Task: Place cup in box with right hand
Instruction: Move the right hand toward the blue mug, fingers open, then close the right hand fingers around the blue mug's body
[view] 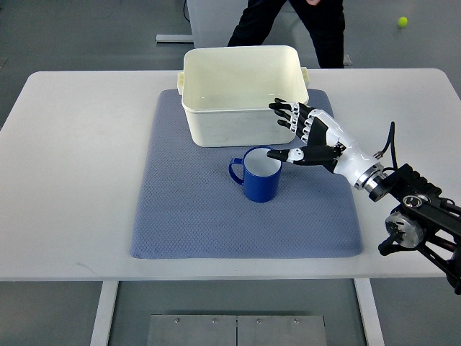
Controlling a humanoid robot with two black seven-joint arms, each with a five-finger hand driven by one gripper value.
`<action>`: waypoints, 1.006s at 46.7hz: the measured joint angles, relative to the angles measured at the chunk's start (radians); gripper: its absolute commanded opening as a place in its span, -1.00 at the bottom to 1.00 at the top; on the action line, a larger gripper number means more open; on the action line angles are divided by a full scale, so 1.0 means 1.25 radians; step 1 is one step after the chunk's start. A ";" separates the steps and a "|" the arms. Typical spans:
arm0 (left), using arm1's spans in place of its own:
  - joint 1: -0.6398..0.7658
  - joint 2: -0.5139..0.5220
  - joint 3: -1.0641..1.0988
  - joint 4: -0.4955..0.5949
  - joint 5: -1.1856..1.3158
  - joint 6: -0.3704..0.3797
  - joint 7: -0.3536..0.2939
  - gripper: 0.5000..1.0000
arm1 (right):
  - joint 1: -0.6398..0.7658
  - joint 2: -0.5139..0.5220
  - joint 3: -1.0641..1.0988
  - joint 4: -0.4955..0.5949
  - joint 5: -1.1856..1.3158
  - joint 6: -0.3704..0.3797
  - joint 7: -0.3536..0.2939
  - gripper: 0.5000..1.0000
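Note:
A blue cup [258,176] stands upright on the blue-grey mat [194,209], its handle pointing left. Behind it sits the cream plastic box [243,94], with nothing visible inside. My right hand [294,133] reaches in from the right, fingers spread and holding nothing. Its thumb tip lies over the cup's right rim, while the other fingers point toward the box's front right corner. The left arm is out of view.
The mat lies on a white table [72,166]. A person in dark trousers [288,21] stands behind the table's far edge. A small green ball [403,21] lies on the floor at the far right.

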 measured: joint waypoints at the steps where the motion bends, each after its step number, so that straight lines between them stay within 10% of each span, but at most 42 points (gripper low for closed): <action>1: 0.000 0.000 0.000 0.000 0.000 0.000 0.000 1.00 | 0.000 0.003 -0.004 0.000 0.000 -0.004 0.000 0.92; 47: 0.000 0.000 0.000 0.000 0.000 0.000 0.000 1.00 | -0.009 0.095 -0.044 -0.063 -0.009 -0.058 0.000 0.90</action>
